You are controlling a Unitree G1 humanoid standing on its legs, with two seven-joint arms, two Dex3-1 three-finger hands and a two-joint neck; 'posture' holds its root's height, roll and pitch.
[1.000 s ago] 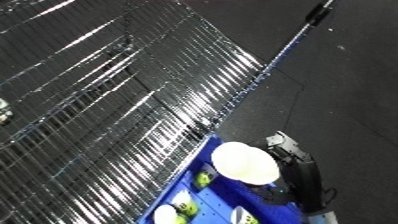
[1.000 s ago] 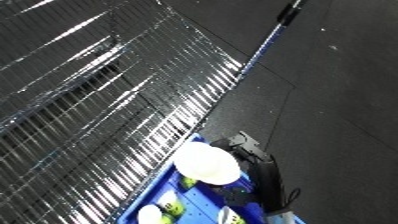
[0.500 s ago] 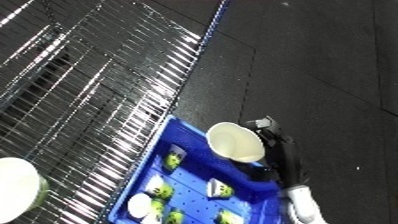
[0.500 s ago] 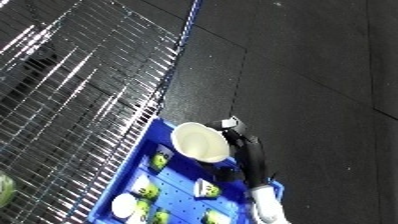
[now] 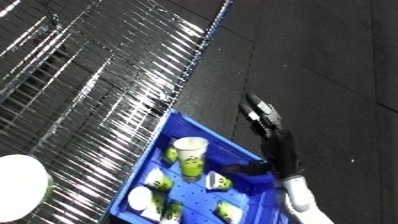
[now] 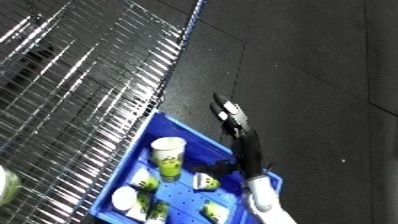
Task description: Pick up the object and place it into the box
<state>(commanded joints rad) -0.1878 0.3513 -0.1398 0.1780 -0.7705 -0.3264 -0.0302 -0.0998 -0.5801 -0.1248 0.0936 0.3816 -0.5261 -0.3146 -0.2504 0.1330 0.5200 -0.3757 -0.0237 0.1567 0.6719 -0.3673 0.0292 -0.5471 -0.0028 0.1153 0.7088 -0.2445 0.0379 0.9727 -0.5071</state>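
the cup (image 5: 189,156) is dropping upright into the blue bin (image 5: 206,137), near its far end, white with a green print on its side and its open mouth facing up. around it, deeper in the bin, lie several more cups (image 5: 151,200) of the same kind, most tipped on their sides, one (image 5: 216,182) lying just below the falling cup's base. judging by how things lie, the placing step looks nearly done for this cup.

the right hand (image 5: 265,119) hangs above the bin's far right rim, apart from the cup, its black fingers straight and relaxed and holding nothing. the white forearm (image 5: 303,200) runs down to the lower edge of the view, crossing over the bin's right wall. the left hand shows in neither view.

to the left of the bin stretches a wire rack (image 5: 98,85), its bars bright with glare, and at the lower left edge sits a white round thing (image 5: 19,182), possibly another cup seen from the end; i cannot tell for sure. the floor (image 5: 338,75) beyond is dark.

the risk from here, as i judge it, is in the withdrawal: the forearm lies low over the bin's right wall, so a careless pull back could catch the rim and jolt the bin and the loose cups in it.
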